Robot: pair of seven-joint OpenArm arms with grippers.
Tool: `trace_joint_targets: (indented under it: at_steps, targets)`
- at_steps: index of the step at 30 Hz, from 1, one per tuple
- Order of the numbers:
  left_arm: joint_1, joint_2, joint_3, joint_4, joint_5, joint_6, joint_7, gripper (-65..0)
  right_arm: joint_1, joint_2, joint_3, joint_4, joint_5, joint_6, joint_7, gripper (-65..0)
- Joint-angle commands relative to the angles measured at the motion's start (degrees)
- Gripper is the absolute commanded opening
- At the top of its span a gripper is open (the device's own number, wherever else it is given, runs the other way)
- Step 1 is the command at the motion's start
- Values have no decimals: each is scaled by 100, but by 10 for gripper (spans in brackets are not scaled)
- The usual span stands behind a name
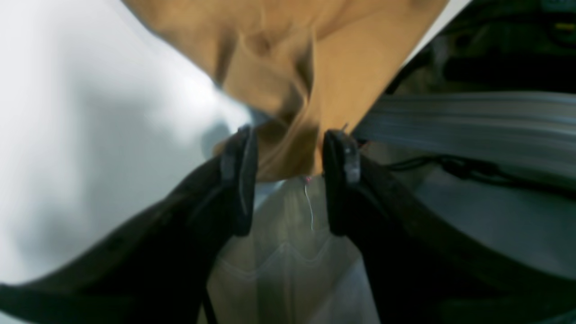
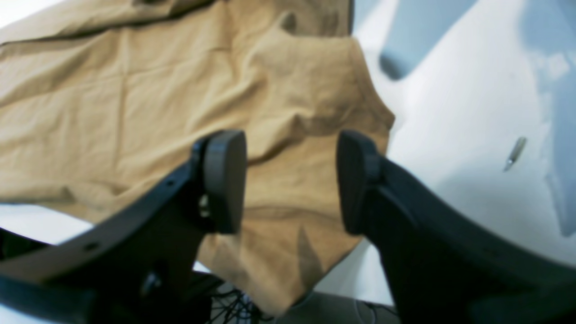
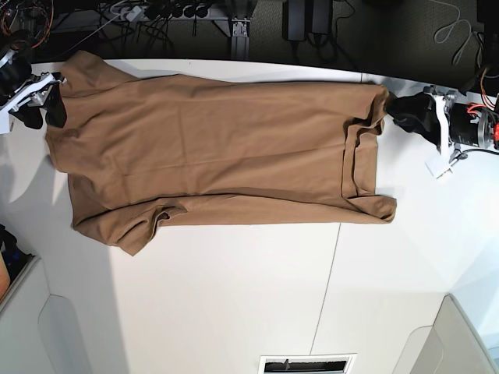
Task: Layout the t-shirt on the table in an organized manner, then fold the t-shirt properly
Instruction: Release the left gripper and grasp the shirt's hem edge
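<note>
The tan t-shirt lies spread lengthwise along the far side of the white table, with one end doubled over in a rumpled fold near the right. My left gripper sits at that right end by the far edge. In the left wrist view its jaws stand apart, with a bunched corner of the t-shirt well below the fingertips. My right gripper is at the shirt's left end. In the right wrist view it is open high above the wrinkled t-shirt, gripping nothing.
A thin dark seam crosses the tabletop on the near side. A slotted vent sits at the front edge. Cables and dark gear lie beyond the far edge. A small metallic bit rests on the table beside the shirt.
</note>
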Motion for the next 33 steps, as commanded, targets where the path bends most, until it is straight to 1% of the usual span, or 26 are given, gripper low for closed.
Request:
trace_joint_targets:
  at_steps: [1,3,4,6,7,8,11,14,16,17,18,19,20,21,22,23,24,26,27,30,33]
  targets:
    - [-94,-168,-251,63,-236,-28,-57,-384,162,96,48,94,59,-2,177,-333]
    - [-120,-166,-647,63,-254,-28,-168,-383,411,96,48,61,-2,-7,177,-333]
    - [-118,-166,-857,63,-254,-28,-319,-383,529,96,46,35,-31,-28,177,-333]
    - [-120,-109,-1217,63,-254,-28,-772,-383,743,96,17,-61,-92,-98,179,-333]
    - [-120,-33,-1349,63,-103,-28,-990,-383,839,96,-15,-133,-105,-127,181,-333]
    - [-118,44,-1412,63,129,-28,-1207,-383,927,96,-57,-229,-107,-153,181,-333]
    - [-118,275,-1322,59,951,-28,-1961,-378,1231,94,-232,-640,-153,-153,197,-333]
    - [-120,723,-1182,48,2076,2,-2863,-378,1526,94,-448,-1152,-214,-153,278,-333]
    - [-179,1021,-1137,4,2726,321,-3296,-378,1659,94,-577,-1423,-212,-153,291,-333]
    - [-254,1150,-1134,-50,2949,492,-3390,-378,1709,92,-634,-1521,-214,-153,291,-333]
    - [-365,1276,-1134,-146,3088,577,-3427,-379,1738,90,-678,-1593,-212,-153,291,-334]
    - [-485,1375,-1134,-275,3106,623,-3434,-379,1759,74,-708,-1628,-210,-153,291,-335]
    - [-621,1469,-1134,-409,3084,627,-3434,-379,1770,46,-721,-1635,-210,-151,284,-361]
    - [-745,1552,-1134,-527,3075,625,-3436,-380,1781,20,-726,-1633,-197,-151,291,-416]
    - [-863,1628,-1134,-625,3025,619,-3436,-395,1786,0,-726,-1633,-192,-149,306,-497]
    - [-962,1690,-1134,-684,2951,608,-3434,-435,1784,-11,-726,-1633,-195,-146,332,-587]
    - [-1040,1744,-1134,-706,2929,608,-3434,-493,1786,-26,-726,-1633,-203,-138,374,-650]
    - [-1154,1862,-1132,-706,2924,605,-3436,-622,1786,-33,-726,-1633,-212,-50,437,-650]
    - [-1204,1919,-1113,-706,2935,605,-3436,-650,1788,-33,-726,-1633,-212,-37,487,-650]
    - [-1349,2039,-826,-710,3156,605,-3484,-650,1893,-37,-726,-1635,-245,-39,518,-650]
    - [-1456,2052,-240,-717,3550,605,-3683,-650,2070,-83,-726,-1635,-264,-39,518,-650]
